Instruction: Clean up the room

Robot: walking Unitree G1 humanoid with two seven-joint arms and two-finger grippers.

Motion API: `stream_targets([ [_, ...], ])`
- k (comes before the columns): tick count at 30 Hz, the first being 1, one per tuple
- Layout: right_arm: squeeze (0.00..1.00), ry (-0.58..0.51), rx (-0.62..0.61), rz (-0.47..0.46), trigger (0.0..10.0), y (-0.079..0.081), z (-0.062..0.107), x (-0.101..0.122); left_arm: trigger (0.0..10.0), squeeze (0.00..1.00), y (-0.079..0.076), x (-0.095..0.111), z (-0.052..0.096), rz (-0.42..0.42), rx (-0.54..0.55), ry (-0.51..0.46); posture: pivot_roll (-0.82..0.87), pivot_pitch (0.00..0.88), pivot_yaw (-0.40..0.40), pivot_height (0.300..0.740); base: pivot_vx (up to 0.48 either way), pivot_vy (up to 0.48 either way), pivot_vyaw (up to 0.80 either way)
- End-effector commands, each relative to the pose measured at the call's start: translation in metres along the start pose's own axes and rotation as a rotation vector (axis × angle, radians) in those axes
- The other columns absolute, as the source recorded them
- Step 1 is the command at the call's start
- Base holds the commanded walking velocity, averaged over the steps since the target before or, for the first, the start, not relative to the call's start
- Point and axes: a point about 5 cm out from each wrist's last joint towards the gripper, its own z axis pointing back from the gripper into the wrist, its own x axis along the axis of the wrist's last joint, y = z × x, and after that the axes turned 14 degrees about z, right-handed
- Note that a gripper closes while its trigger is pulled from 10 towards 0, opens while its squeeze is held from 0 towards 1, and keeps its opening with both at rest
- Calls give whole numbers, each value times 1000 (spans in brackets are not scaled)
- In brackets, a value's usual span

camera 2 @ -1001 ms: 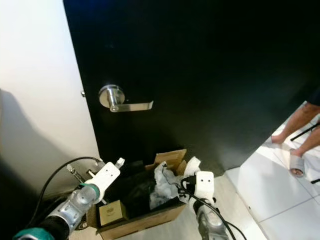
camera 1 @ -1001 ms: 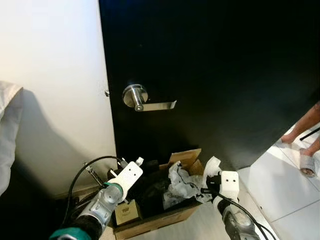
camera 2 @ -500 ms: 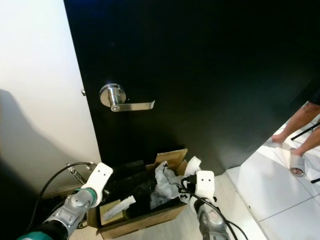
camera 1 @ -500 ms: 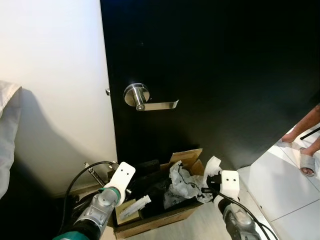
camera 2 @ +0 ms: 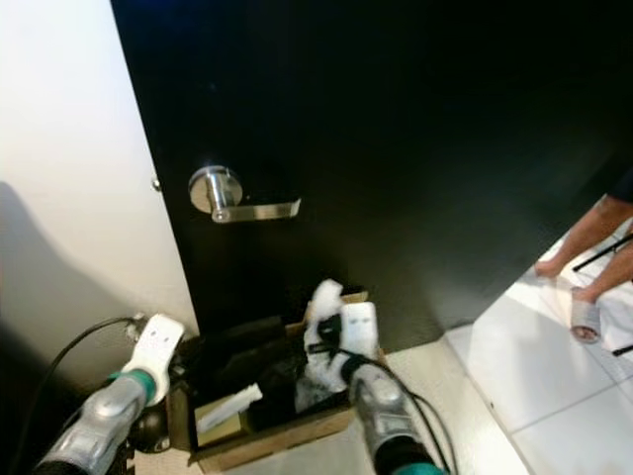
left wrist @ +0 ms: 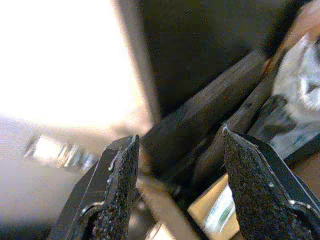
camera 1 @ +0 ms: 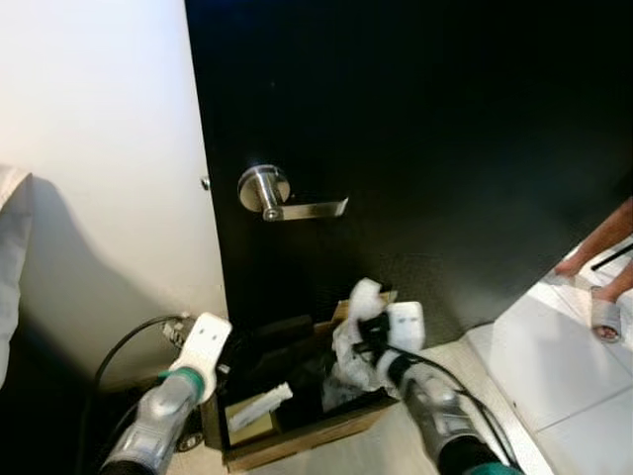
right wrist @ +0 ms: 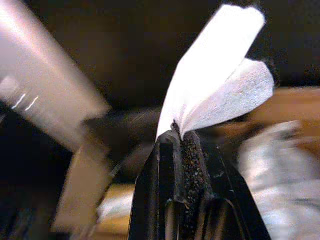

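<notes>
Between the jaws of the right gripper [right wrist: 182, 145], which are pressed together, a piece of white paper [right wrist: 215, 85] is pinched by its lower edge; the sheet fans up and away from the fingertips, so its long axis runs on from the jaws rather than across them. Seen from the head views, this gripper hangs over the right-hand part of a cardboard box [camera 1: 297, 445] that stands on the floor [camera 1: 554, 366] against a black door [camera 1: 445, 148], and the paper [camera 1: 364, 295] stands above the box's rear flap, with crumpled white wrapping [camera 1: 348, 361] lying just below it in the box. Judgement: the box opening lies directly beneath and slightly toward the robot from the held paper, so the release depends on the jaws being over the opening and not over the rim or the floor beyond. The left gripper [left wrist: 180, 165] has its jaws spread with nothing between them, and sits at the box's left edge, near a black cable [camera 1: 129, 341]. A flat white strip [camera 1: 259, 404] rests on a tan packet in the near left of the box. The right arm is the one placed for the drop. A person's legs and sandal [camera 1: 605, 319] stand well apart on the tiled floor, at the right.
</notes>
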Motion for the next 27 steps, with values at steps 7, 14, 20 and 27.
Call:
stream_targets([
  [7,1000,120,148,53,10000,23,10,-32,10000,0,8,-22,18,44,57,31,154,93,-62,740,0,0,0],
  [14,1000,6,104,26,10000,15,-2,-6,10000,0,5,-25,22,55,69,42,148,89,-69,740,0,0,0],
  [20,0,-27,56,15,10000,13,-8,7,10000,0,4,-18,17,53,64,36,141,82,-67,740,0,0,0],
  [27,0,-3,-71,-17,10000,-4,1,-3,10000,0,3,-17,17,49,66,34,133,72,-68,740,0,0,0],
])
